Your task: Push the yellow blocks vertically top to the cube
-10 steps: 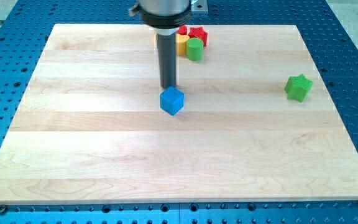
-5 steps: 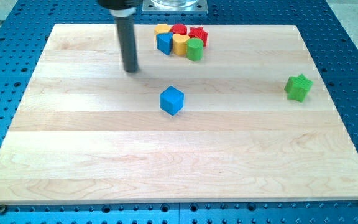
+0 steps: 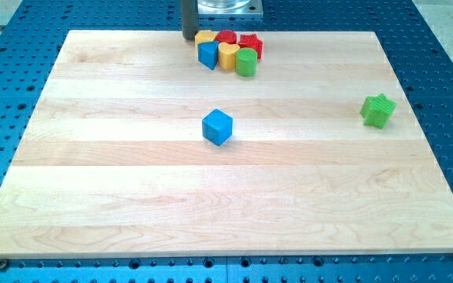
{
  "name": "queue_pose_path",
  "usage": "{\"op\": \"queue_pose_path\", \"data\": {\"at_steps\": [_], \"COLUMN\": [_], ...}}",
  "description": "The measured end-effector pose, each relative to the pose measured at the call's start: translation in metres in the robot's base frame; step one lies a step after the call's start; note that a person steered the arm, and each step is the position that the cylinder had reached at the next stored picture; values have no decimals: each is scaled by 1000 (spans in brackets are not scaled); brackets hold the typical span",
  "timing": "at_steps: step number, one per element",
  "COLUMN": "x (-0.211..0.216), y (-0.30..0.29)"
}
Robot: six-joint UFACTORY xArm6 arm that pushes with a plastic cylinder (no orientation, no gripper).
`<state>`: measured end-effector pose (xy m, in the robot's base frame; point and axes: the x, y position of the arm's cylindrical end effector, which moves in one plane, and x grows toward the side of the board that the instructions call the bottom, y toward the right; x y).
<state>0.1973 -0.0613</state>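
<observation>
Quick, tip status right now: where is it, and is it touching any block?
My tip: at the view's top edge of the wooden board, just left of the yellow block in the cluster; contact cannot be told.

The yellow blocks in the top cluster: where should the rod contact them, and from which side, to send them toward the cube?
Probably their top faces, pushing toward the view's bottom. The yellow blocks sit above the blue cube, wedged among red, green and blue neighbours. My tip is just left of the cluster's top-left corner, so it is nearly placed.

rod: dark grey, straight, round | my tip [image 3: 188, 38]: blunt | mount: silvery metal
</observation>
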Motion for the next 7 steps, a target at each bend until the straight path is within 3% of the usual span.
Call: {"op": "queue_pose_path", "data": {"at_steps": [1,4,6,7], "x": [29,16,-4,21], "y": [-1,78,88,88]}}
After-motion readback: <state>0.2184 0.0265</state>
